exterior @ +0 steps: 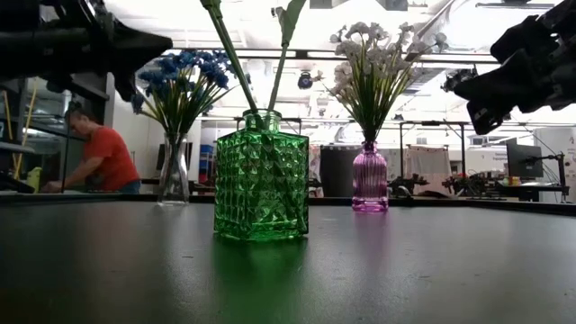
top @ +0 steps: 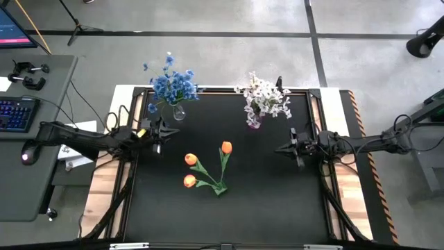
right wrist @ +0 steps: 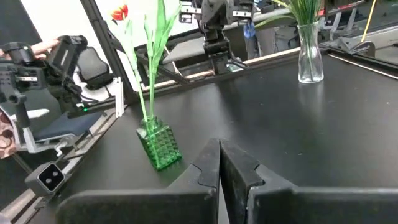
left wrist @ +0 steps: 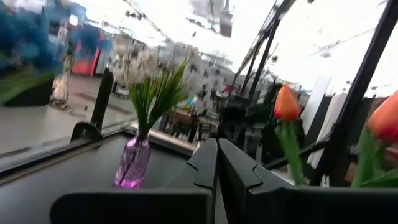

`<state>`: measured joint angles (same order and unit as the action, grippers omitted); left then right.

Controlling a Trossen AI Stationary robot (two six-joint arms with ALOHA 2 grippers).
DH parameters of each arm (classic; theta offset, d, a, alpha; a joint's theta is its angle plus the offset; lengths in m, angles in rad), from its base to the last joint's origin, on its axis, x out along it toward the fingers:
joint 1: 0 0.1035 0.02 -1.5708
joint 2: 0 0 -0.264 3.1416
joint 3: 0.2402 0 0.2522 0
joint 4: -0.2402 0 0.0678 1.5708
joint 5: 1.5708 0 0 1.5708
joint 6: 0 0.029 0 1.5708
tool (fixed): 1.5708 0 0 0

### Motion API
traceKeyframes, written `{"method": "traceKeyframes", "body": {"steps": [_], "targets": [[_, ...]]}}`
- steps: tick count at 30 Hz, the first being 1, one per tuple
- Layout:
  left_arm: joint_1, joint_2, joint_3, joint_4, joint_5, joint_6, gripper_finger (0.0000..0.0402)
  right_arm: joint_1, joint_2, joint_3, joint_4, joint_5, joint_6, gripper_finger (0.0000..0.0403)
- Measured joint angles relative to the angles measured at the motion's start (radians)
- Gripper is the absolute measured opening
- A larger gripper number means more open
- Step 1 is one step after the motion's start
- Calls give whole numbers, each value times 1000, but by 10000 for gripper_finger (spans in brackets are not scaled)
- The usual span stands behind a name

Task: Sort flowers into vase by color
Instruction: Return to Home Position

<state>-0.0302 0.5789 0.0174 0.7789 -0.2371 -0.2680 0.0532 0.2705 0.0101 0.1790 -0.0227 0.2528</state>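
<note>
Left claw (top: 161, 131) is hanging just inside the counter's (top: 277, 208) left edge, fingers pinching together on nothing. The right claw (top: 283, 148) is hanging just inside the opposite edge, likewise closed and empty.

Every flower is standing in a vase. The blue flowers (top: 173, 85) are sitting in the clear vase (top: 179, 112) at the back left, and the white flowers (top: 262, 96) in the purple vase (top: 254, 122) at the back right. The three orange tulips (top: 191, 159) are standing in the green vase (top: 220, 188) nearer the front middle. No stem is lying loose, so the sorting is looking finished.

These flowers are likely weighing very little, with thin, springy stems and soft heads that are apt to crush. A hold partway along the stem, clear of the blossom, is looking safest. The tulips are leaning wide, so a nudge could be tipping their small vase.

From above, the tulip heads are fanning apart. The table-level camera is cropping them off, showing only stems inside faceted green glass, plus a person (exterior: 103, 157) in a red shirt beyond. Only the wrist cameras are showing the fingers meeting.
</note>
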Motion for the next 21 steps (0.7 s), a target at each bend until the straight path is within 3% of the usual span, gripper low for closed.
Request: {"method": "traceKeyframes", "body": {"steps": [5,14,21], "targets": [[0,-157,0,-125,-1,0,1,0,-30,0,-26,0,0,0],[0,-416,1,-180,-1,0,1,0,-30,0,-26,0,0,0],[0,-474,1,-186,-1,0,1,0,-30,0,-26,0,0,0]]}}
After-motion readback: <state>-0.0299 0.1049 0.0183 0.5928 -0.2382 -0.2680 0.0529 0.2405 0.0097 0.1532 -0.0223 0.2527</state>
